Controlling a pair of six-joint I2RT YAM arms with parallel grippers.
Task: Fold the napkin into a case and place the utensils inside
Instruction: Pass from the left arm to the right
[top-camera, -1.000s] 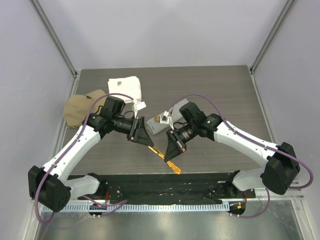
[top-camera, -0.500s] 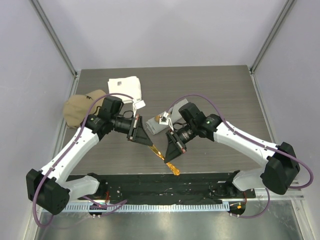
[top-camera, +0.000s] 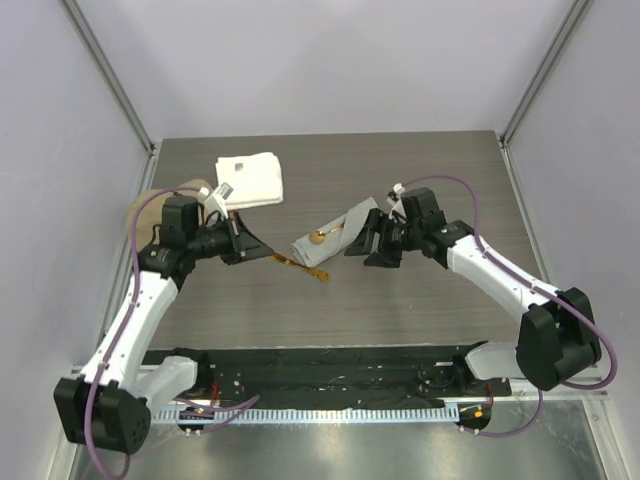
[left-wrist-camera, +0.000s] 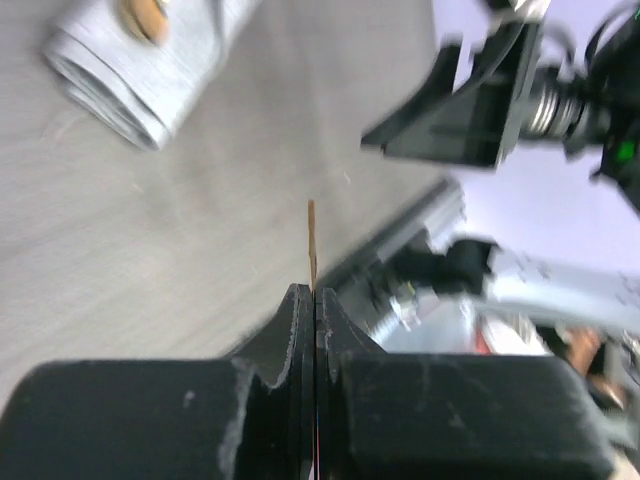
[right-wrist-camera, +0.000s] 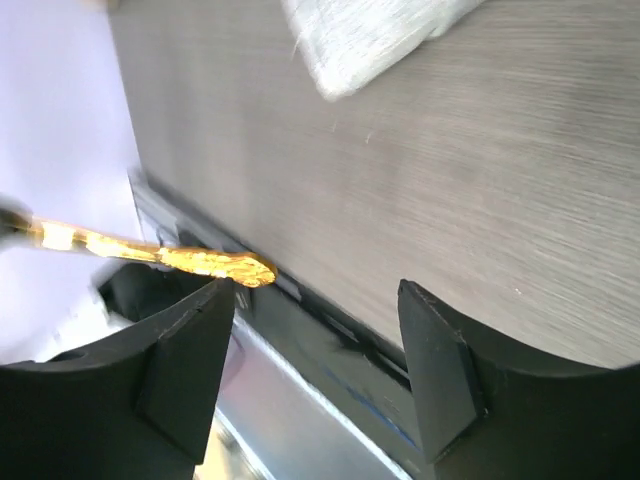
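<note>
Left gripper (left-wrist-camera: 313, 300) clenched on the slim orange-yellow stick utensil (right-wrist-camera: 190, 260), just beside the open end of the folded light-grey cloth case (top-camera: 335, 238) (round gold metal spoon bowl (top-camera: 318, 237) shows there). Right gripper (right-wrist-camera: 315, 295) right of case, jaws spread, empty.

The case (top-camera: 352, 218) is plain light grey. The spoon (top-camera: 318, 237) has a gold bowl. The stick (right-wrist-camera: 150, 252) is glossy orange-yellow, mottled darker. The towel (top-camera: 250, 180) is white, and the cap (top-camera: 185, 188) is tan. The table (top-camera: 420, 165) is dark grey-brown with fine grain. The left gripper (left-wrist-camera: 312, 292) and right gripper (right-wrist-camera: 315, 290) are black. The arms (top-camera: 500, 275) are white with black joints, and the cables (top-camera: 455, 182) are purple.
</note>
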